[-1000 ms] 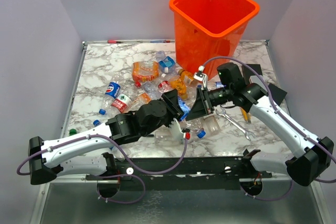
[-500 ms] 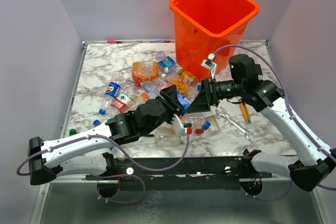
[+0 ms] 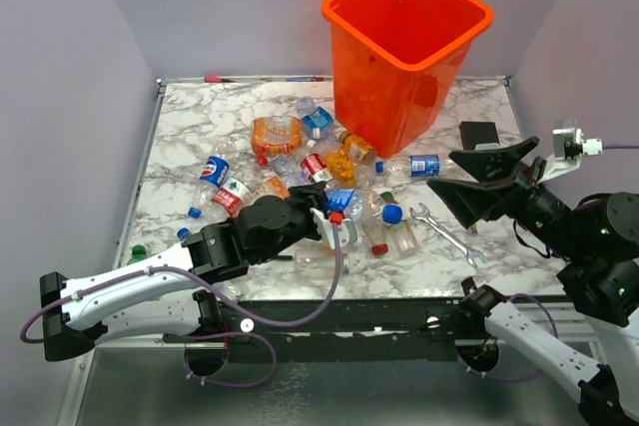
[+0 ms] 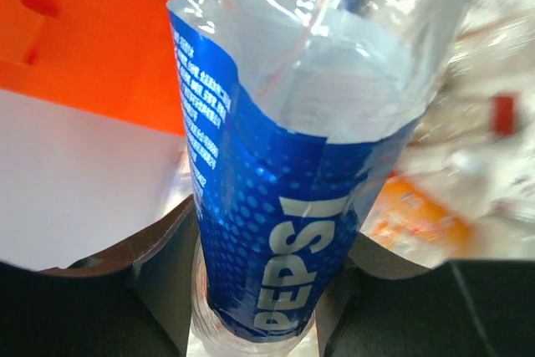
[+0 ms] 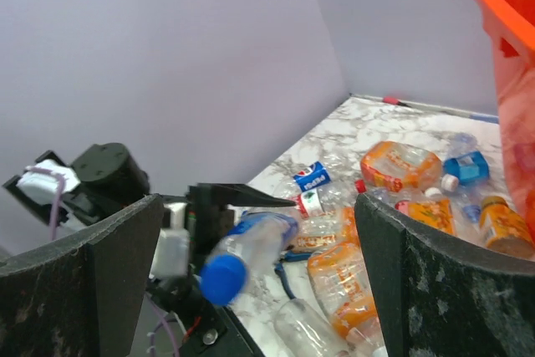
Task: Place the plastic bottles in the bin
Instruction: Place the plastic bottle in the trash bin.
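Observation:
My left gripper is shut on a clear Pepsi bottle with a blue label, gripped near its base. From above, that bottle sits high above the table over the near middle, in the left gripper. The right wrist view shows its blue cap pointing toward me. My right gripper hangs open and empty, raised at the right, well clear of the pile. Several more plastic bottles lie scattered in front of the orange bin, which stands at the far edge.
A steel wrench lies on the marble right of the pile. Blue-handled pliers lie beside the left gripper. A black block sits near the bin's right side. Grey walls close in both sides.
My right gripper has opened wide and pulled away up and to the right from the pile. The left gripper has kept its hold on the Pepsi bottle and shifted slightly toward the near edge.

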Controlling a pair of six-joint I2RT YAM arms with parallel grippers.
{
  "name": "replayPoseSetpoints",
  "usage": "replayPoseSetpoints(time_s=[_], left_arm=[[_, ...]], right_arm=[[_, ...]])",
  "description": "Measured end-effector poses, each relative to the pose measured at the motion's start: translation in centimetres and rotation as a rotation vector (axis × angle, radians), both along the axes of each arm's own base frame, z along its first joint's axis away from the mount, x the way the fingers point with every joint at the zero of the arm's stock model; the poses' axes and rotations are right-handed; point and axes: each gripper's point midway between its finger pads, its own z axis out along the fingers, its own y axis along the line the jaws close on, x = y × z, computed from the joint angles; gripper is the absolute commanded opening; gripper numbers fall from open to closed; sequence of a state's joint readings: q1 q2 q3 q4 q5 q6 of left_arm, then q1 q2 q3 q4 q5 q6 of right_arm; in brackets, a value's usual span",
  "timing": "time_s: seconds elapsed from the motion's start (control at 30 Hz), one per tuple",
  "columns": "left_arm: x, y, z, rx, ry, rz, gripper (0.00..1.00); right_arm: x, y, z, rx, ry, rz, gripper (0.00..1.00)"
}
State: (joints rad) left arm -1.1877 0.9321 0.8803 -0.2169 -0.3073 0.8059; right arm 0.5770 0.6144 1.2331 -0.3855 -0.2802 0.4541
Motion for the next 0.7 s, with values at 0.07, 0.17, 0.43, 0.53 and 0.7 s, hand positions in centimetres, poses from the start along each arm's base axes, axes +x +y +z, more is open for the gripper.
replayPoseSetpoints(time_s=[0.07,0.17,0.43,0.53,0.7], left_arm=[[-1.0,-0.4,0.1,-0.119,0.108,-0.003,0.23],[-2.5,-1.0,-0.2,-0.299,0.285,-0.003,0.23],[-5.6,-2.5,-1.7,-0.665,0.721,0.024,0.17],[-6.2,-3.2,-1.2,-0.741,0.813,0.022,0.17],[-6.6,-4.1,-1.4,-0.789,0.916,0.031,0.17]], right_arm=[[0.4,-0.5,-0.9,0.005,0.005,-0.037,1.00],[0.9,-0.6,-3.4,-0.013,0.043,-0.058,1.00],[1.7,0.9,-5.9,-0.041,0.101,-0.010,0.94],[2.7,2.2,-6.1,-0.045,0.123,0.021,0.92],[4.1,3.8,-6.8,-0.036,0.156,0.053,0.91]])
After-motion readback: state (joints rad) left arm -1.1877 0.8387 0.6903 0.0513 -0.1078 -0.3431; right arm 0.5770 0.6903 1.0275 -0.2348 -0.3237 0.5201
